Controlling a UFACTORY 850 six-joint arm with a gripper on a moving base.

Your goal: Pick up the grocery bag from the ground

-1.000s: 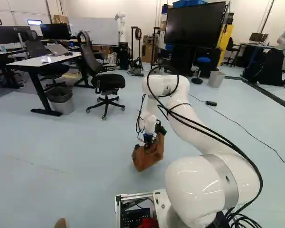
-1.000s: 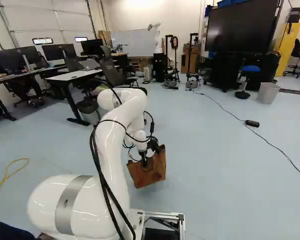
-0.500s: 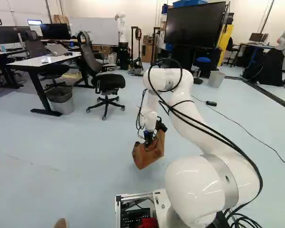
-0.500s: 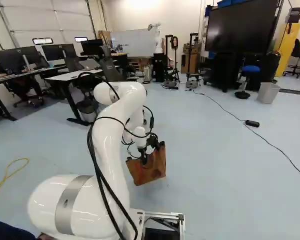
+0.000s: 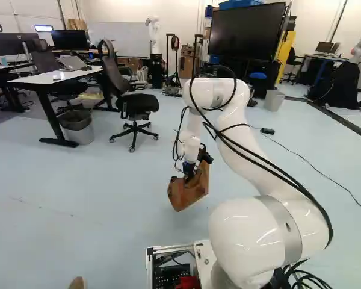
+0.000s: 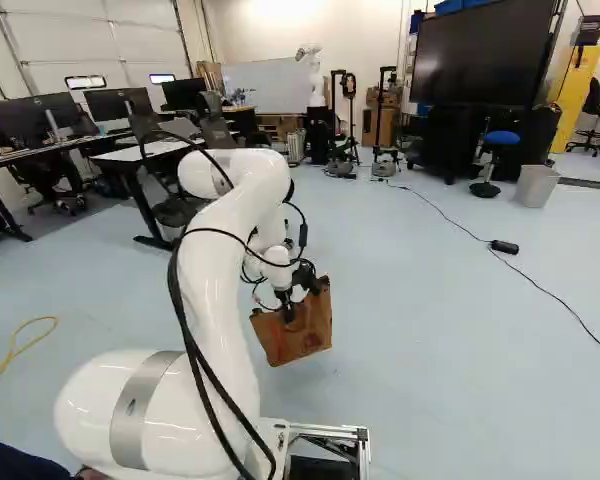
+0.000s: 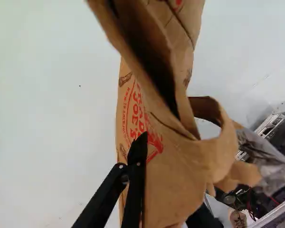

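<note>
The gripper (image 5: 191, 174) grasps a tilted brown paper bag (image 5: 185, 194) above the floor (image 5: 108, 198), with a black chair (image 5: 138, 105) farther away to the left.

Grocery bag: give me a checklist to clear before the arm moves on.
1. Fingers gripping the bag: ok, one on each side of the paper.
2. Bag hanging level: not ok, it tilts in both base views.
3. Bag's lowest corner clear of the floor: ok, it hangs in the air.
4. Bag empty: cannot tell, its opening is dark.
5. Office chair away from the bag: ok, it stands apart, farther ahead.
</note>
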